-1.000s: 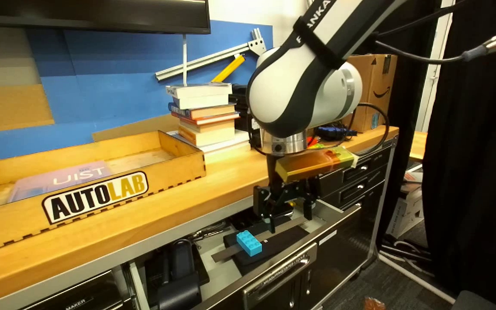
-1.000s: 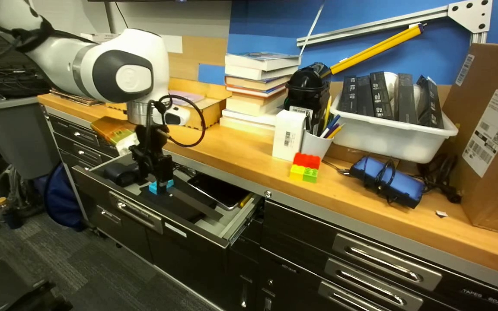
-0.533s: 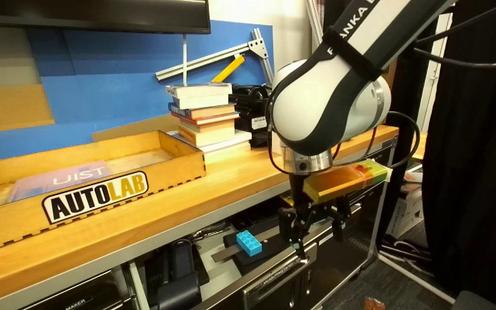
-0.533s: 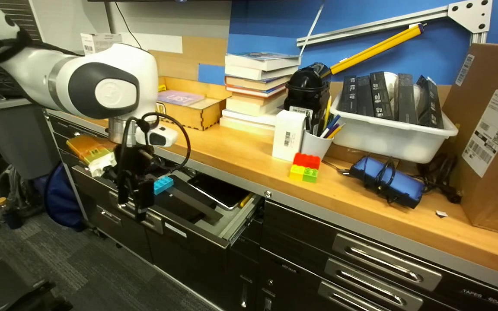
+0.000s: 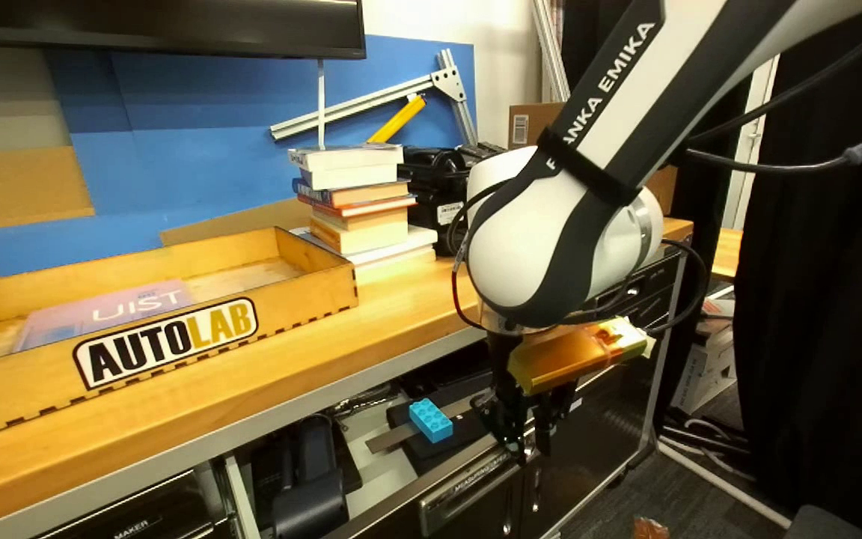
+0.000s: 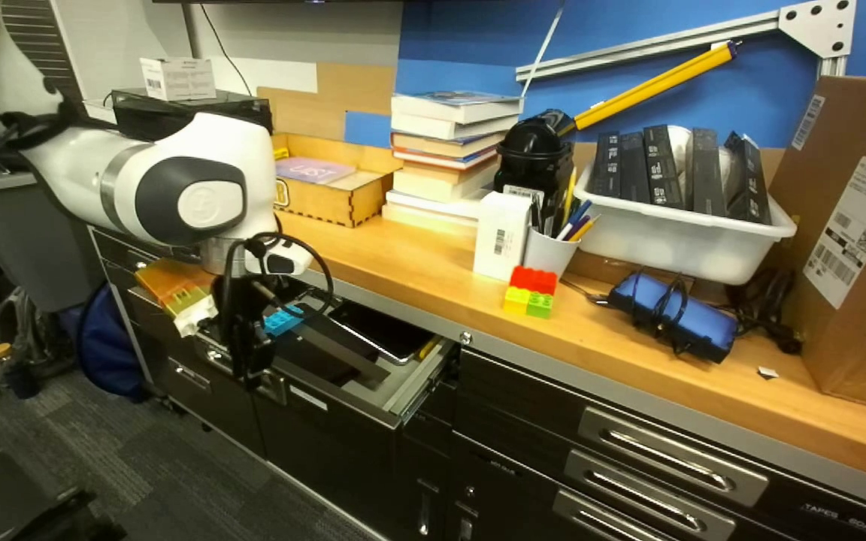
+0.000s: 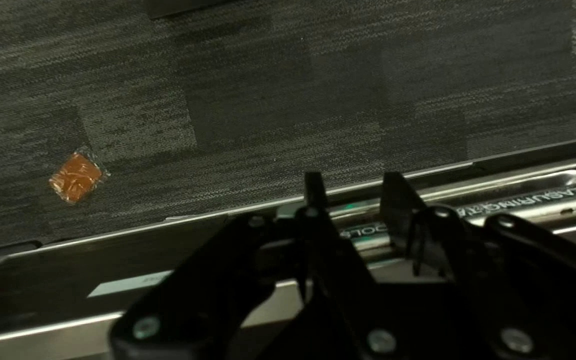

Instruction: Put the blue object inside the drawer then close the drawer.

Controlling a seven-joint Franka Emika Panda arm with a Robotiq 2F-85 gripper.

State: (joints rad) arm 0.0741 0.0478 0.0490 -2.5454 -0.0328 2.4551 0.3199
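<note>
And there lay the blue brick [image 5: 431,421] — inside the drawer [image 6: 361,432], at the lower middle of the frame in an exterior view, studs up, across a flat brownish-grey strip [image 5: 392,438]. The drawer itself stood pulled out in both exterior views, pale grey inside, black in front.

My fingers [image 7: 399,207] hung by the drawer's front, low and right of centre in an exterior view, apart from the brick. Over in the wrist view they stood up from the bottom edge, tips parted, a plain gap between them — and through that gap gleamed the lettered bar handle [image 7: 528,214], running on toward the right edge! Whether either tip touched it, I could not tell. Off at the left of that frame, an orange wrapped piece [image 7: 76,177] lay on the carpet [image 7: 268,100].

Above my fingers, right of centre in an exterior view, showed the orange-and-yellow block [image 5: 577,355]. Up on the desk [image 5: 401,299], the stack of books [image 5: 360,195] rose near the centre and the wooden tray [image 5: 304,299] marked AUTOLAB filled the left side. In an exterior view, right of centre, the red, yellow and green toy bricks [image 6: 530,291] sat in front of the white cup [image 6: 549,253], with the white tub [image 6: 685,240] farther up and right.
</note>
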